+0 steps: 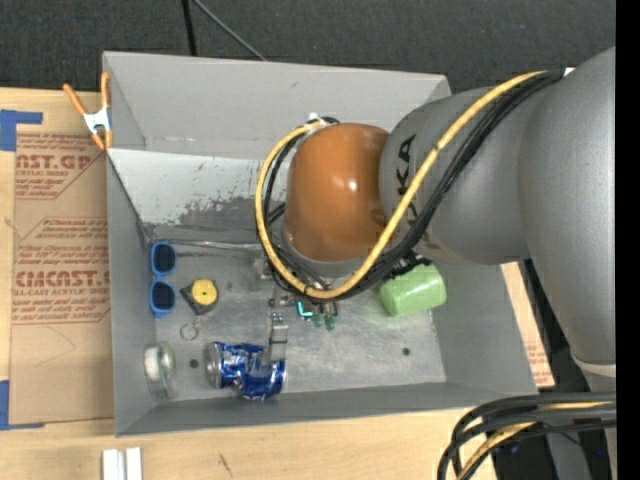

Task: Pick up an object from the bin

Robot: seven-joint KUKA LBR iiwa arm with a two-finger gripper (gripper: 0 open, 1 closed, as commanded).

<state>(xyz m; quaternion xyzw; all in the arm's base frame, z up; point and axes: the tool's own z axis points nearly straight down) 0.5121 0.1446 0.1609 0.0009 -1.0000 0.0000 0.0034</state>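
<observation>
The crushed blue can (246,369) is found lying on its side on the floor of the bin (180,183), close to the front wall and left of centre. Its long axis is laid roughly left to right across the view, dipping a little toward the right. A paler, silvery end is turned to the left, and the crumpled end to the right. It is judged the likeliest pick only because it lies nearest.

Just up and to the right of the can, the gripper (298,316) is seen low over the bin floor, under the orange wrist cover (335,193). Whether the claw is apart or together cannot be told, as it is hidden under the cover and cables. Nothing is seen held in it.

1 green block (412,291) is spotted just beside the gripper on the right, its long axis also near left to right, tilted up slightly at the right end.

Further out on the left, a small yellow round piece (202,294) and a pair of blue sunglasses (161,278) are noted, well apart from the gripper. A clear round thing (158,361) is set in the front left corner, near the can.

As for progress, no thing has been raised off the floor, so the pick is judged not yet made. A thing is yet to be gripped and lifted clear of the bin.
</observation>
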